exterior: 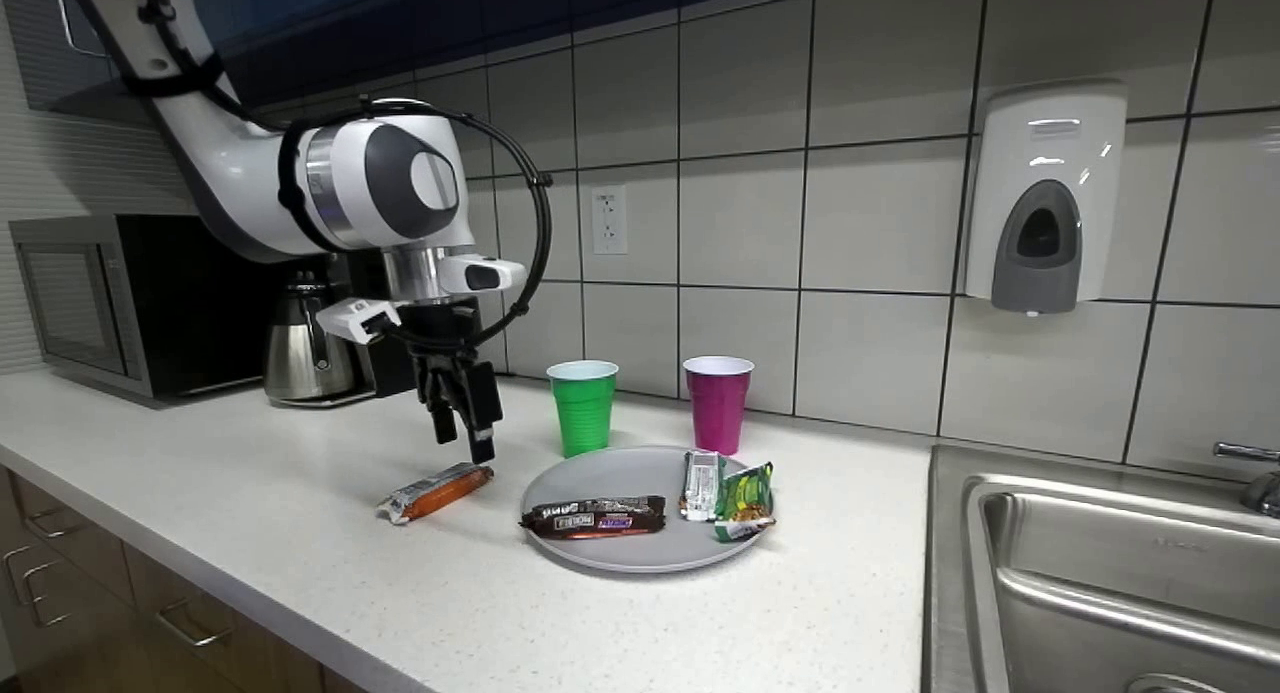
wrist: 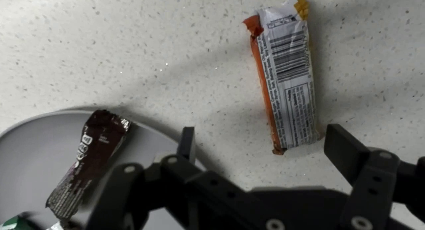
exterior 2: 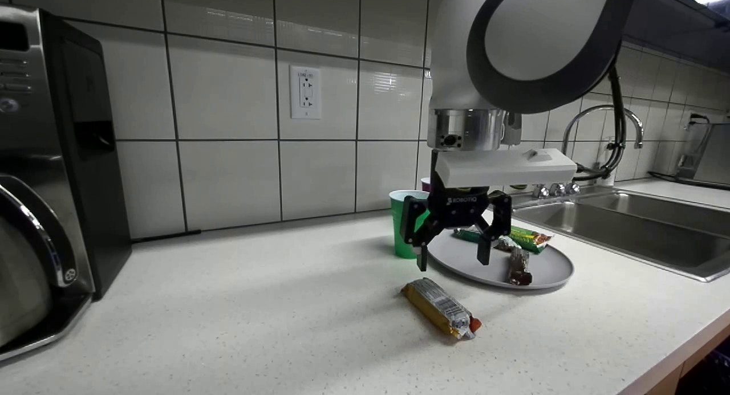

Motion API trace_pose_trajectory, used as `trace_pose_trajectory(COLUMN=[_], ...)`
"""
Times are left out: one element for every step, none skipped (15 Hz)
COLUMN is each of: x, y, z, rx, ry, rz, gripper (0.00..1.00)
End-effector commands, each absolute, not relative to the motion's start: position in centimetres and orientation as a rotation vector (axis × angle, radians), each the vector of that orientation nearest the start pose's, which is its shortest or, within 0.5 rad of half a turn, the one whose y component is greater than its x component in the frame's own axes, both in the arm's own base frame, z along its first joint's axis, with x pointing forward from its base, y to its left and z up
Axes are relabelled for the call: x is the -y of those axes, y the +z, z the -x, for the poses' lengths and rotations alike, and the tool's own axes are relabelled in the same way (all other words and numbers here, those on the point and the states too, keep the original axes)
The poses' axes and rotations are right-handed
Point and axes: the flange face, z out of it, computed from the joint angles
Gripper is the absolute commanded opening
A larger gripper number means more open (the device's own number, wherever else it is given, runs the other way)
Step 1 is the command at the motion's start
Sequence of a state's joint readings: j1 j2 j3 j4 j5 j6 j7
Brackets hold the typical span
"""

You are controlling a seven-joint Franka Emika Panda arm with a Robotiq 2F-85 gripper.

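My gripper [wrist: 262,143] stands open and empty above the counter, fingers pointing down. Just below it lies an orange and silver wrapped bar [wrist: 289,80], barcode side up; the same bar [exterior: 435,491] shows flat on the counter in both exterior views [exterior 2: 439,309]. In the wrist view the bar's near end reaches between the fingertips, apart from both in height. Beside it a grey plate [exterior: 620,478] carries a brown bar [exterior: 595,518], a white-backed packet [exterior: 702,485] and a green packet [exterior: 745,493]. One finger hangs over the plate's edge [wrist: 33,140] in the wrist view.
A green cup [exterior: 583,408] and a magenta cup [exterior: 717,403] stand upright behind the plate, near the tiled wall. The steel sink [exterior: 1120,573] lies beyond the plate. A microwave [exterior: 150,313] and a metal coffee pot [exterior: 305,348] occupy the opposite end.
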State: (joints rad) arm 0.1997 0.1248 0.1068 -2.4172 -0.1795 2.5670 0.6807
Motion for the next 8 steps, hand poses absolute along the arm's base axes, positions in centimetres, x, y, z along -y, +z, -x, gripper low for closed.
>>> trace_pose_trajectory(x=[-17.1, -17.6, -17.9, -18.2, -18.4, -18.5, -18.6, -18.6], y=[25.6, 25.3, 25.0, 24.6, 24.2, 23.8, 23.4, 23.0], z=[-47.2, -47.1, -47.0, -46.9, -46.8, -46.8, -46.9, -47.0], rx=[-0.206, -0.172, -0.146, -0.128, -0.115, -0.106, -0.1, -0.101], ry=[-0.081, -0.07, -0.057, -0.042, -0.032, -0.022, -0.012, -0.015], rz=[3.174, 3.176, 3.178, 3.18, 3.183, 3.184, 3.185, 3.187], gripper=[1.0, 1.0, 1.0, 1.0, 1.0, 1.0, 1.0, 1.0])
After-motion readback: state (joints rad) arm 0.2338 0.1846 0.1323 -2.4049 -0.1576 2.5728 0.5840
